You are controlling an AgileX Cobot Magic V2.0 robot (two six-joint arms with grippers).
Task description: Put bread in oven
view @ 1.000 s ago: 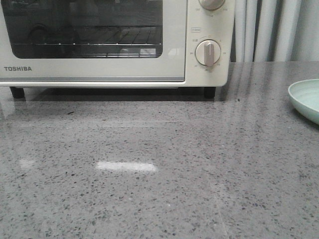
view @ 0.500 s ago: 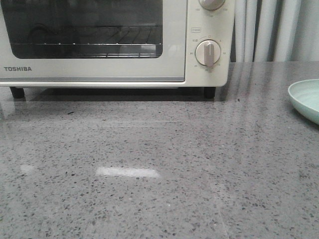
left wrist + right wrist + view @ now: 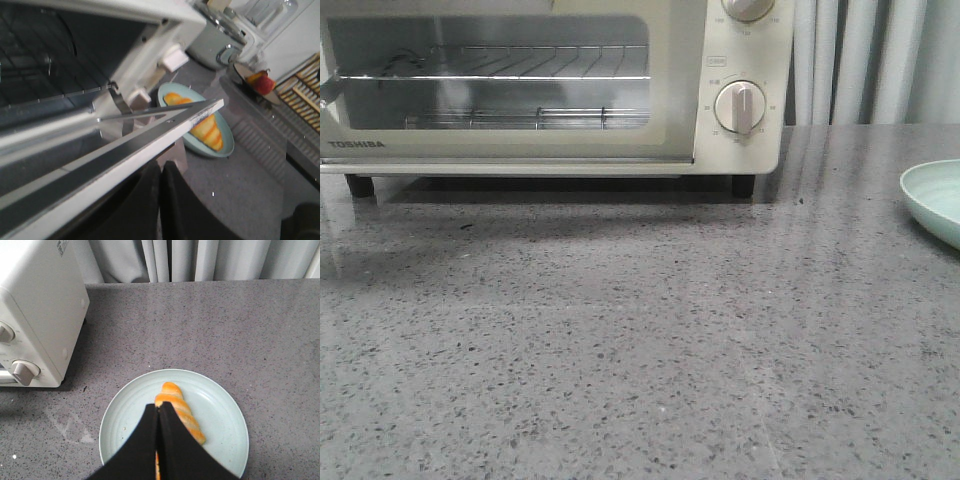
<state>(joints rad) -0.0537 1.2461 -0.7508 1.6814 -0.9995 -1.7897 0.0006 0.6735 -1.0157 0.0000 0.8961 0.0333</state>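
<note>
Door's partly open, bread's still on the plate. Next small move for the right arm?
Probably open the right gripper and lower it onto the bread: its fingers are closed together above the roll, which lies untouched on the pale green plate. The oven door looks swung partway down, with the left gripper just under its edge.

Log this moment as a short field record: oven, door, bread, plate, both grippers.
oven: cream-white TOSHIBA oven at the back of the grey countertop
door: oven door swung partly open; wire rack visible inside
bread: striped golden bread lies on the plate, not yet in the oven
plate: pale green plate to the right of the oven
left gripper: left gripper fingers together, just under the door's edge
right gripper: right gripper fingers together above the bread, holding nothing
</note>
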